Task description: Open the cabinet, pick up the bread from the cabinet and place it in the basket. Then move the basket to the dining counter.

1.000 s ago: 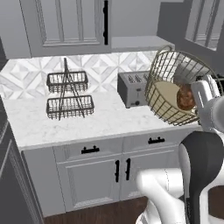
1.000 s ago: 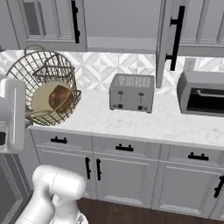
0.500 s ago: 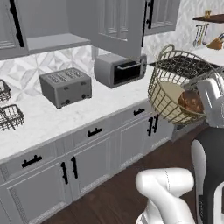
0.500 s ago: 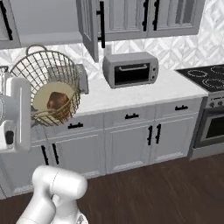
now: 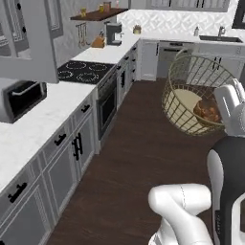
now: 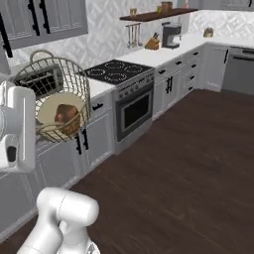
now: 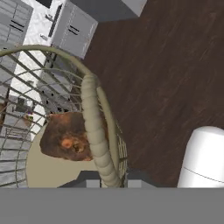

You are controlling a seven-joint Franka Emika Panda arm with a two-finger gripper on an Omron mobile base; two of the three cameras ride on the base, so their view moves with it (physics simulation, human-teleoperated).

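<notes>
In the left base view the basket (image 5: 197, 98) is seen carried high over the dark wood floor (image 5: 134, 158), tipped on its side with its mouth turned toward the camera, and the bread (image 5: 207, 111) lies low inside against the tan base. The step in hand is judged to be the carry to the dining counter, which cannot be made out with certainty in these pictures; a stove (image 5: 85, 71) and an oven (image 5: 106, 103) stand along the left-hand counter. In the right base view the basket (image 6: 55, 99) is held up beside the arm, well above the floor, with the bread (image 6: 66, 114) resting inside near the lower wall. Because of the tilt, a smooth, slow drive is advised, so that the loaf is not rolled out over the rim. In the hand view the hand (image 7: 108, 181) is seen pinching the thick handle, one finger (image 7: 89, 178) on each side of it, with the bread (image 7: 68, 136) just beyond. The grip should be kept firm and the wrist levelled before the basket is lowered, and it should be set down only when a bare stretch of marble top lies under it.
</notes>
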